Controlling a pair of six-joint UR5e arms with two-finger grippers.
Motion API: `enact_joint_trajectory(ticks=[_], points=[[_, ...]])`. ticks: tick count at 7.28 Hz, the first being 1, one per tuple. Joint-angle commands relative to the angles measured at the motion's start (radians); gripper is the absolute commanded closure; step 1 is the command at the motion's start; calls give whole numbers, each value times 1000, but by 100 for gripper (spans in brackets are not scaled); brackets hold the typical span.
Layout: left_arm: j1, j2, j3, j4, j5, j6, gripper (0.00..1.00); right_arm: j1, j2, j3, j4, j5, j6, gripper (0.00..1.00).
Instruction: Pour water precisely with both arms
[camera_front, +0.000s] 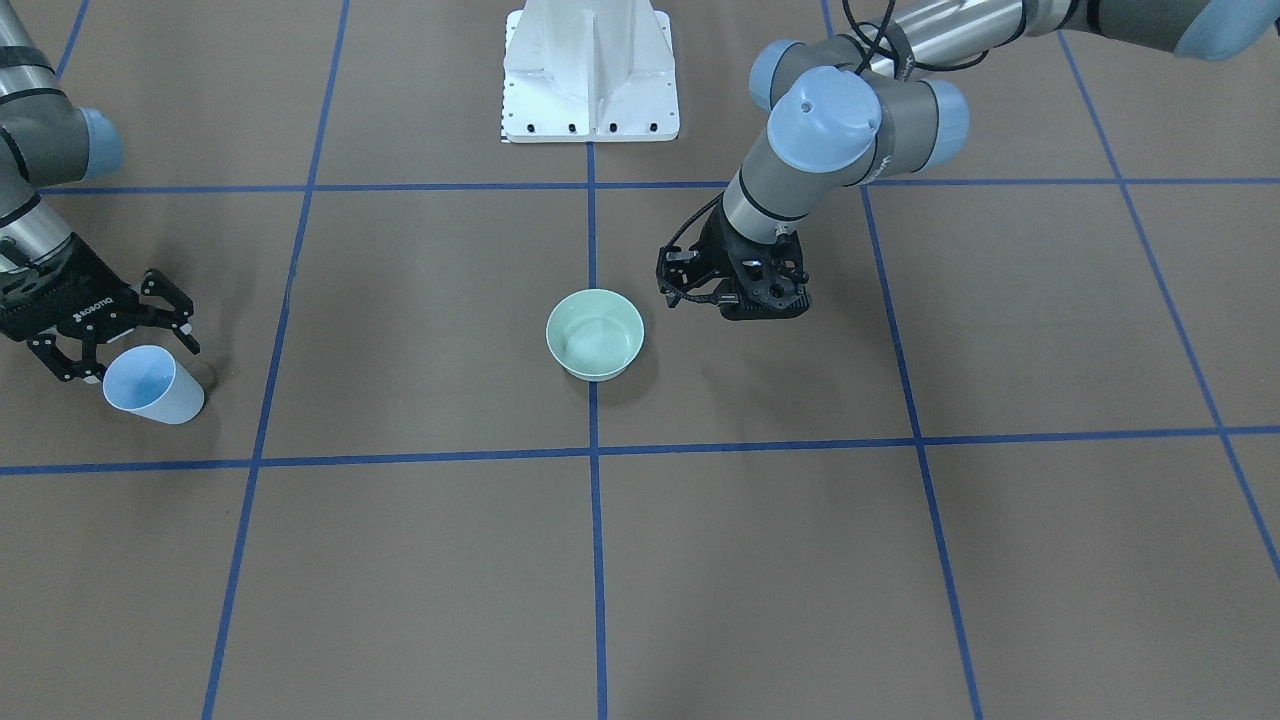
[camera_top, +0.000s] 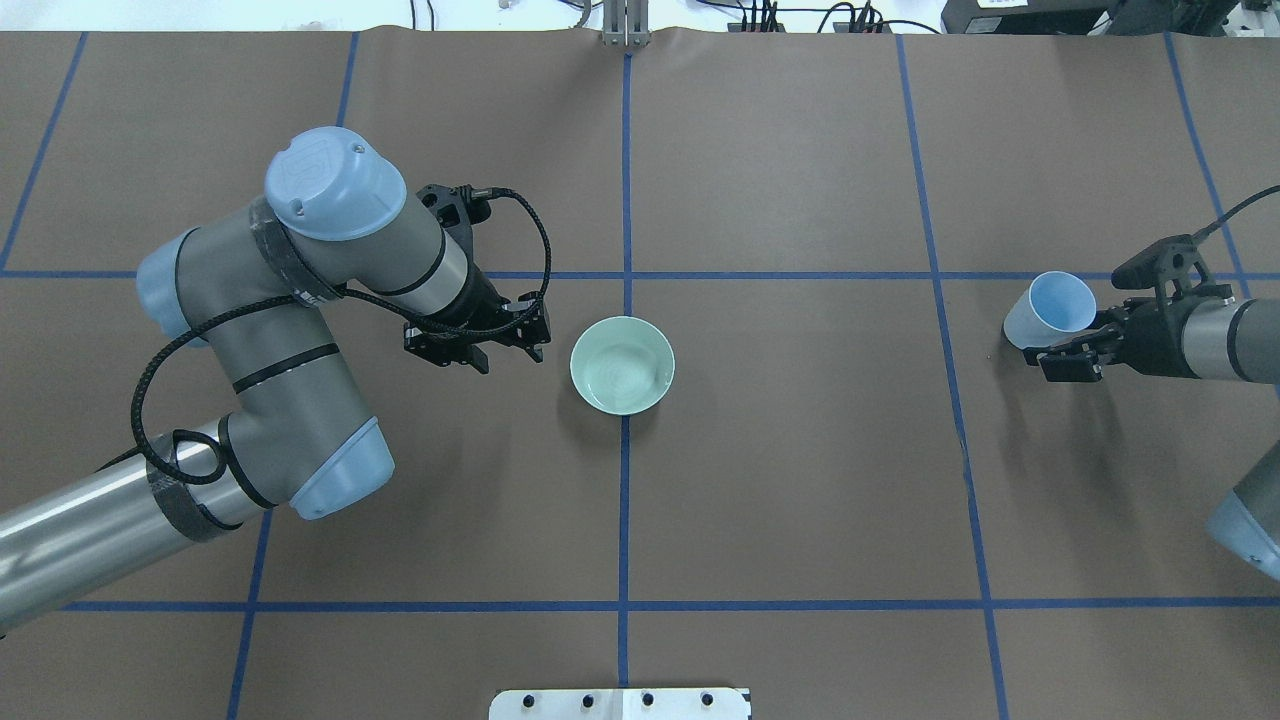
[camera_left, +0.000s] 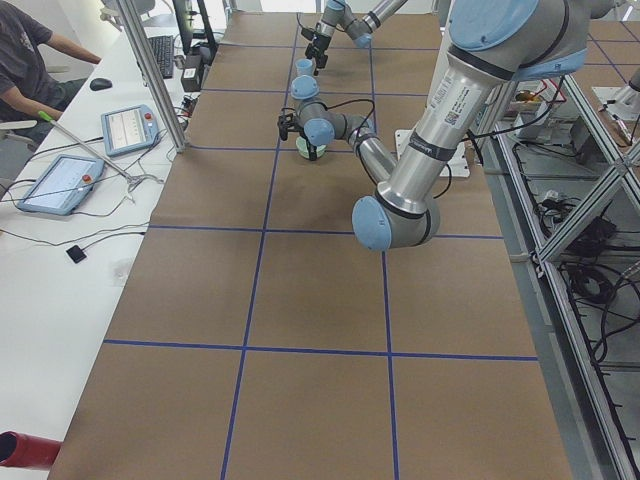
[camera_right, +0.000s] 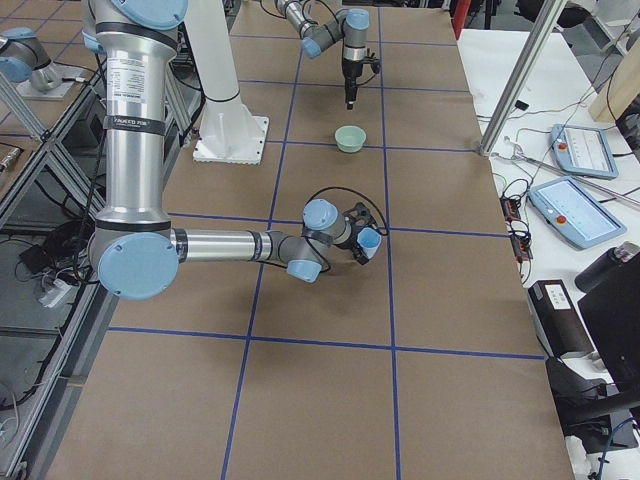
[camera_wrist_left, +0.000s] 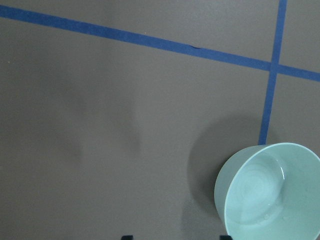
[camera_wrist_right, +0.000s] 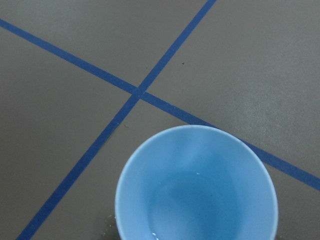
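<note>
A pale blue cup stands at the table's right end, and clear water with small glints shows inside it in the right wrist view. My right gripper is open around the cup from the side. A mint-green bowl sits at the table's centre on a blue tape line. My left gripper hangs open and empty just beside the bowl, pointing down. In the left wrist view the bowl lies at the lower right, and only the fingertips peek in at the bottom edge.
The white bolted pedestal stands behind the bowl at the robot's side. Brown paper with blue tape lines covers the table. An operator and touch tablets are at a side desk.
</note>
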Motion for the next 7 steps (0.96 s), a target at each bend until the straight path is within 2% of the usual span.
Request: enact_joint_trajectory(ticks=[1, 2, 3, 7], points=[[-1, 0, -4, 0, 0, -2, 34, 0, -1, -16, 53, -1, 35, 1], [-1, 1, -9, 0, 0, -2, 34, 0, -1, -53, 120, -7, 37, 1], [-1, 1, -12, 0, 0, -2, 34, 0, -1, -65, 139, -36, 38, 1], [-1, 1, -12, 0, 0, -2, 34, -2, 7, -56, 144, -76, 38, 1]])
